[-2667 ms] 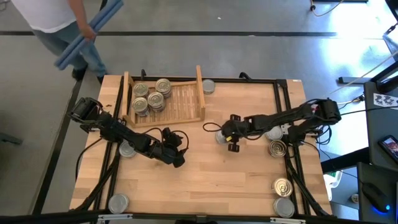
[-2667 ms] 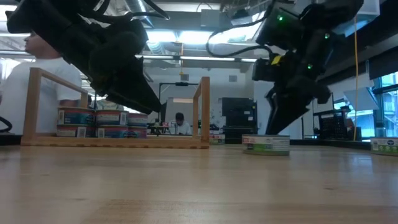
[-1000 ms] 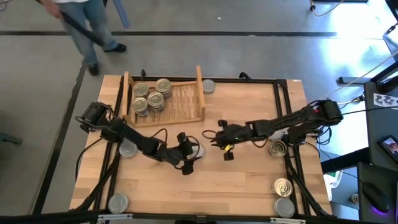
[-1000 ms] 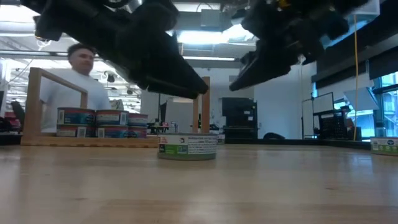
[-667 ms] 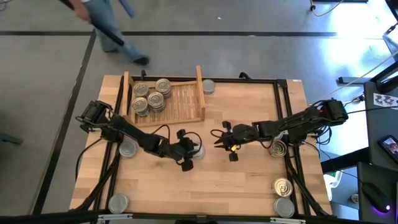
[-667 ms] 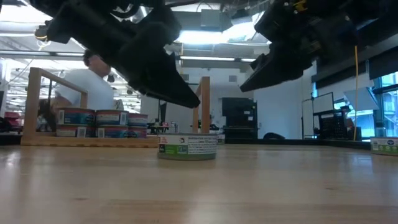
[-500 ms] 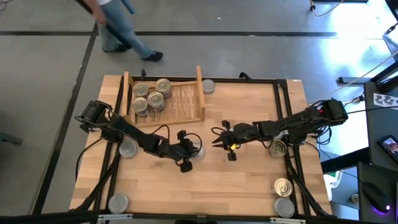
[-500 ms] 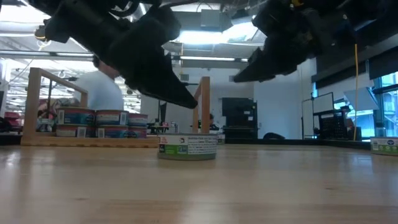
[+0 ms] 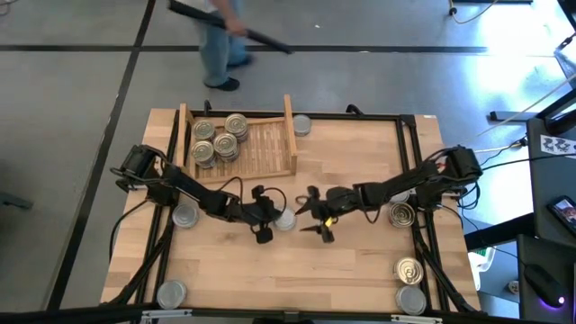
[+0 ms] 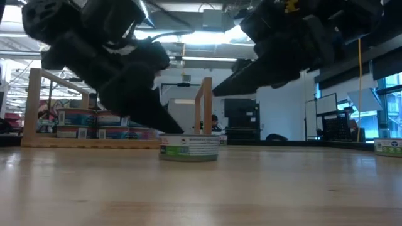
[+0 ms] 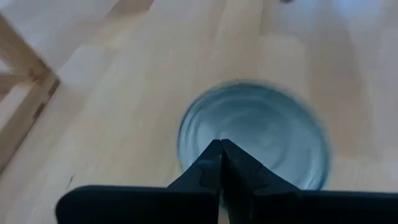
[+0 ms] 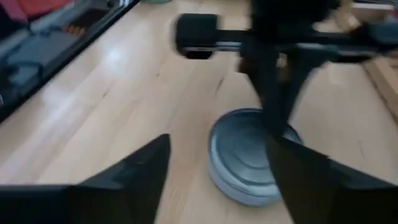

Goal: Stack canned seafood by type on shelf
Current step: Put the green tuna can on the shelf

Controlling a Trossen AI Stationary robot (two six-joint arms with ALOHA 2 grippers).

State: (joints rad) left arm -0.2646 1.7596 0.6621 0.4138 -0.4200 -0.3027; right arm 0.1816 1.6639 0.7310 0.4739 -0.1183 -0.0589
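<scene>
A short round can (image 9: 285, 220) with a plain grey top (image 11: 267, 137) stands on its base at mid-table. My left gripper (image 9: 272, 218) is shut and comes at it from the table's left, tips at its top. My right gripper (image 9: 307, 216) hangs open just right of the can and above it (image 10: 217, 91), its fingers (image 12: 143, 162) spread narrower than the can (image 12: 239, 168) and clear of it. The shelf (image 9: 267, 144) stands at the far left with several cans (image 9: 216, 139) stacked in its left part. My left gripper touches the can with its shut fingertips (image 11: 221, 148), which come down on the grey top by its left rim (image 10: 168, 134). The fingers slant down from the table's left. The can stands flat on the table.
Loose cans lie at the left (image 9: 184, 214), near left (image 9: 171, 292), right (image 9: 402, 214) and near right (image 9: 409, 270), and one stands beside the shelf's right board (image 9: 301, 124). A person (image 9: 220, 40) walks past the far edge.
My left gripper has shut and sunk onto the can's top. My right gripper has risen and tipped up toward level, gone toward the can and the table's left, and opened partway. The can has moved toward the table's left. The person has walked along the far side.
</scene>
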